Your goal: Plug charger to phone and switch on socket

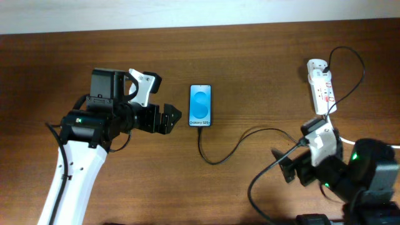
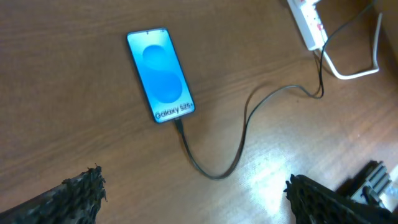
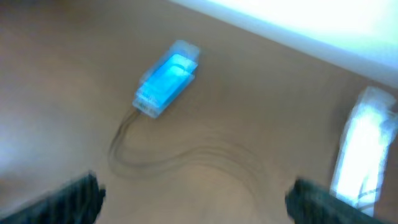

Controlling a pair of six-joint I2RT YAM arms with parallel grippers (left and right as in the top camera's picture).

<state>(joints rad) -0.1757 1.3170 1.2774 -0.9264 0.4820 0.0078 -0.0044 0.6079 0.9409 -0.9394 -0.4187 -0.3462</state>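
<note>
One phone (image 1: 200, 105) is seen lying flat and screen up on a brown wooden desk (image 1: 250, 62). Its screen is lit bright blue, with a line of small text at the end nearer the arms.

One charger (image 1: 237, 145), a thin black cable, is joined to that text end of the phone. From there it is looped once below the phone and carried off to the phone's right, towards the socket.

One socket (image 1: 321, 87), a white strip with small red marks, is laid well to the right of the phone, near the desk's far edge. One thick white cord (image 2: 356, 73) is curled just beside it. Whether the socket's switch is on cannot be told.

Two arms are in view, each with one gripper.

The left gripper (image 1: 175, 119) is held just left of the phone, apart from it. Its two fingers (image 2: 81, 194) are spread wide, with only bare desk between them and nothing grasped.

The right gripper (image 1: 282, 165) is placed well to the right of the phone and below the socket, high above the cable's path. The right wrist view is blurred, but the two fingers are seen parted at the bottom corners, with nothing gripped.
</note>
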